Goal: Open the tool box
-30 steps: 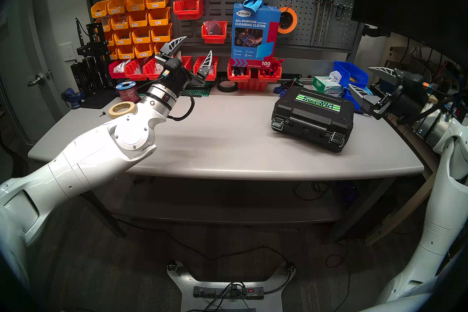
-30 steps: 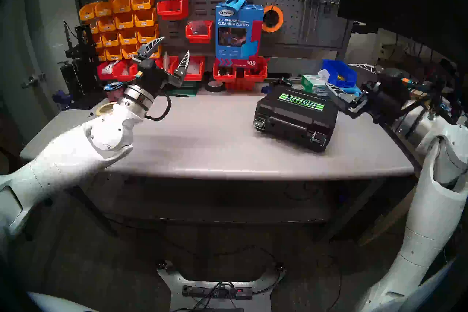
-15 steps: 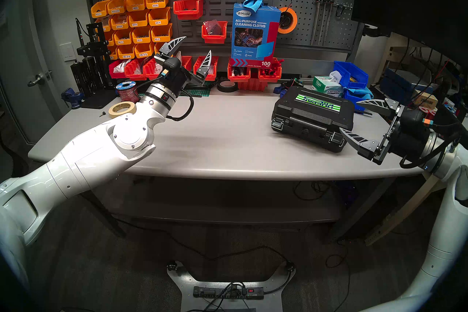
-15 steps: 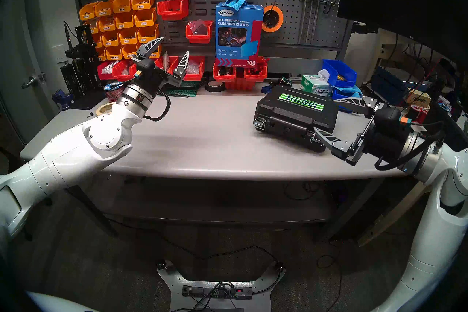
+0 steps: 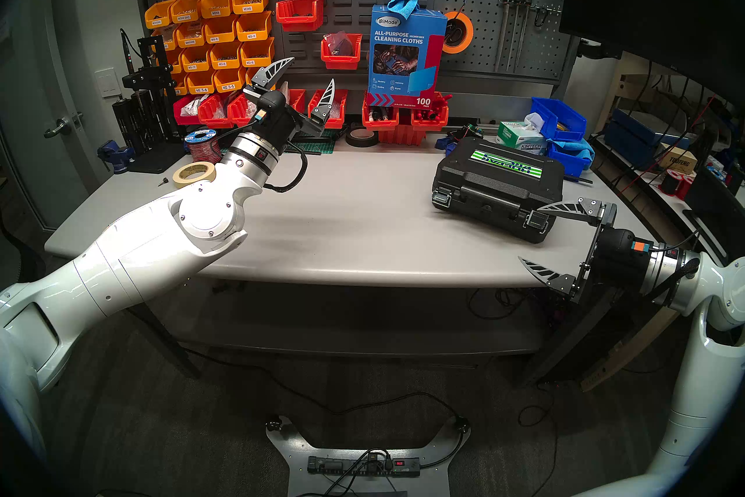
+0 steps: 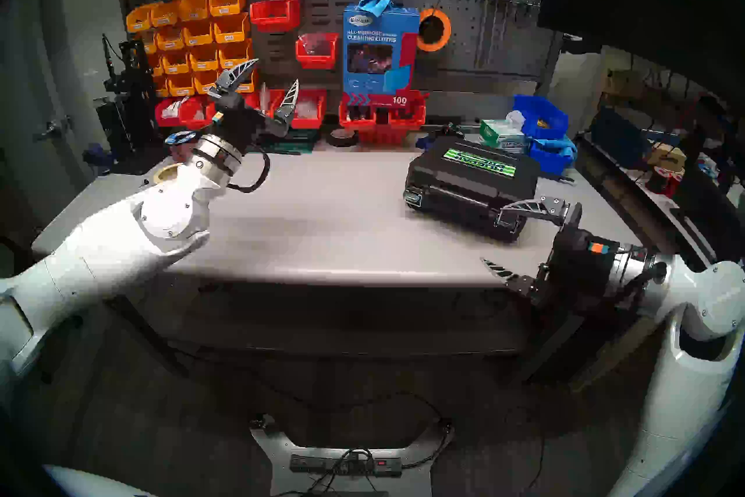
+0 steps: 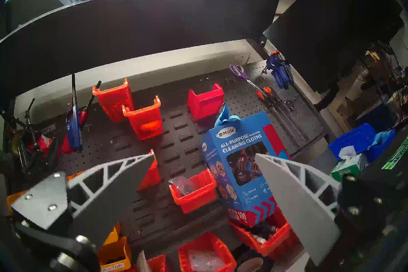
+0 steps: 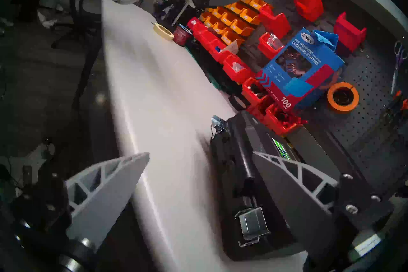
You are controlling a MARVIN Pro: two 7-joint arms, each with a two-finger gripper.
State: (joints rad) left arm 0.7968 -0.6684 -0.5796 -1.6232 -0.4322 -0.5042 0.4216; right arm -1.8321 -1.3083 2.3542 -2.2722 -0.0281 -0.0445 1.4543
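While latched shut, tool box [image 5: 498, 187] black, textured, striped sticker.

The upper finger of the right gripper [image 5: 531, 234] hides part of the black textured hard-plastic tool box's [image 5: 498, 183] right silver latch [image 5: 536, 221].

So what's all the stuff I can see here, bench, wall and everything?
tool box: one, black, shut, right side of table
table: one, grey
cleaning cloth box: one, blue, standing on red bins at the back
tissue box: one, green and white, behind tool box
blue bins: a few, back right
yellow bins: many, on the wall, left
masking tape roll: one, tan, left of table
black tape roll: one, back centre
left hand: open, raised, empty
right hand: open, beside tool box's near right corner
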